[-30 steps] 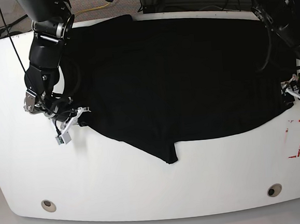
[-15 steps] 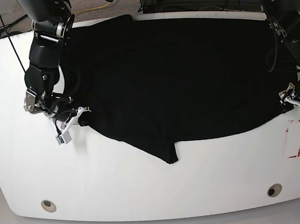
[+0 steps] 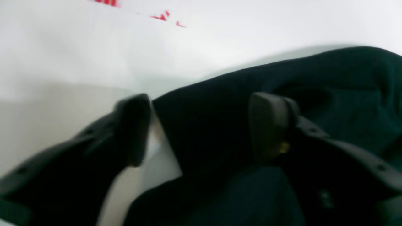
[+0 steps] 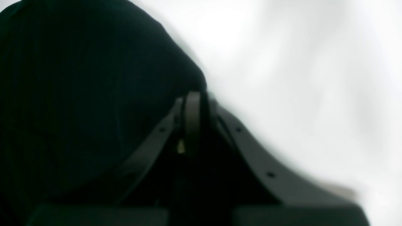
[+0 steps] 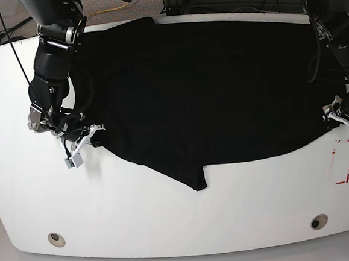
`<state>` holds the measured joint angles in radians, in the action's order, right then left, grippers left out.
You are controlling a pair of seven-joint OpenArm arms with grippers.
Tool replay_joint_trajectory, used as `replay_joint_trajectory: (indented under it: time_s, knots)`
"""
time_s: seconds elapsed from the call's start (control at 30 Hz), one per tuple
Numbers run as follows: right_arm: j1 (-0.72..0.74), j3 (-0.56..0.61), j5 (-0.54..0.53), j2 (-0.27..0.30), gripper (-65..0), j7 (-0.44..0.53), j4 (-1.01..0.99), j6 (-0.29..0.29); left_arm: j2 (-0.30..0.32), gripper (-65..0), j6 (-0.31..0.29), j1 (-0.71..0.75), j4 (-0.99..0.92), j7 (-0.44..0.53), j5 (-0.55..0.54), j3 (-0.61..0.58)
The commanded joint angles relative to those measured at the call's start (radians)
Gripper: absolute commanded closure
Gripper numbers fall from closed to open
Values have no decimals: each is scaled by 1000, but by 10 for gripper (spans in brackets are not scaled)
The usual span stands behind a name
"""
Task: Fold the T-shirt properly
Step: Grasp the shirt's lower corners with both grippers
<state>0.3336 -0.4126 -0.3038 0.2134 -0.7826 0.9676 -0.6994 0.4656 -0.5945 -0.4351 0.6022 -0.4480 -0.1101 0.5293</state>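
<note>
No container is to be seen; the black T-shirt is spread over the far half of the white tabletop, reaching from the right arm's side to the left arm's side, with one pointed flap hanging toward the near edge around the middle. The right pincer is seen pressed shut at the shirt's edge, its dark fingers meeting on a fold of the black cloth where the cloth gives way to bare tabletop. In the base view this right pincer is found low at the shirt's side edge, its arm bent down steeply from the far corner. The left pincer is held wide, one finger over the bare tabletop just beside the shirt's corner and the other over the cloth, so that the corner lies between them ungripped; whether the fingers touch the cloth cannot be told from the blurred view. In the base view the left pincer is placed at the opposite side edge of the shirt, near a red-marked rectangle on the tabletop, with its arm reaching down from the far corner.
</note>
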Motion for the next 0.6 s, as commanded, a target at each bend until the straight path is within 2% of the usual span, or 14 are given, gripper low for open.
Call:
replay_joint_trajectory:
  time_s: [0.0,0.13,0.27,0.37,0.57]
  knots:
    - [17,-2,10,10,0,-11,11,1,-9,-318,0,-17,9,-11,0,-11]
    - [17,-6,10,10,0,-11,11,1,-11,-154,0,-17,11,-10,2,-11]
    - [17,-7,10,10,0,-11,15,1,-11,-44,0,-17,14,-10,0,-11]
    - [6,-4,10,1,0,-15,89,2,-15,-10,0,-23,84,-10,2,-10]
    - [-8,-1,16,-19,0,-19,231,5,-15,-6,-3,-20,246,-16,3,-45]
